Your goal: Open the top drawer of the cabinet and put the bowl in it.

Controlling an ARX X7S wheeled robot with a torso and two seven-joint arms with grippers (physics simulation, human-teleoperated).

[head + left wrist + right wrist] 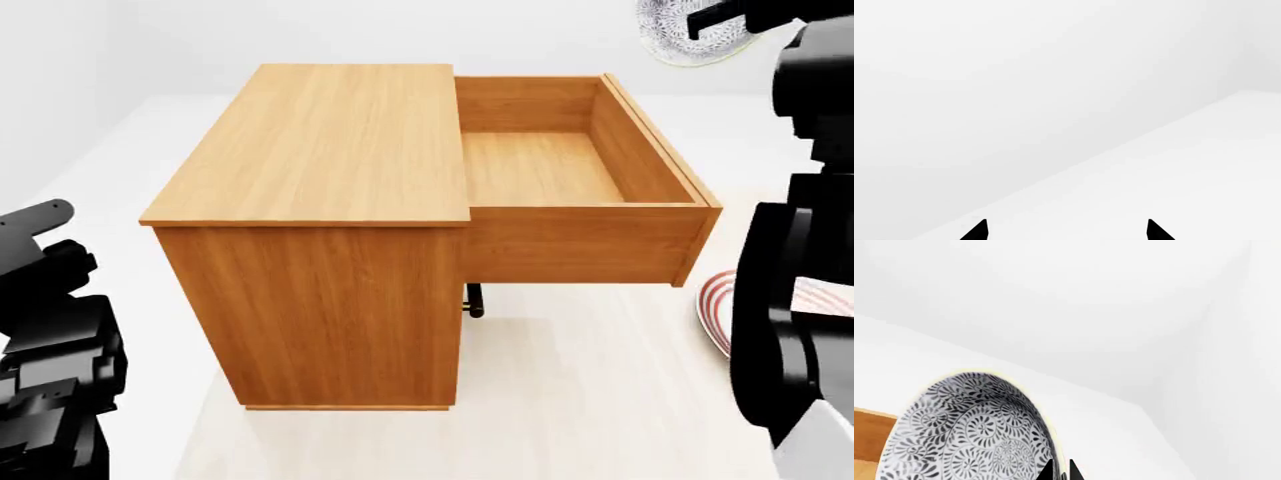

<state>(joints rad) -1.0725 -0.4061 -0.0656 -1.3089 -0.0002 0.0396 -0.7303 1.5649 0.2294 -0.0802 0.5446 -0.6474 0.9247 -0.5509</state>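
Right gripper is raised high, jaws closed on the bowl; left gripper hangs low, jaws parted.

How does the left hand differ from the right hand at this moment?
The left hand holds nothing, while the right hand grips the rim of the small round bowl with the grey-blue pattern. The fingertips of the left hand stand wide apart; those of the right hand sit close together on the bowl. Both hands have black fingertips.
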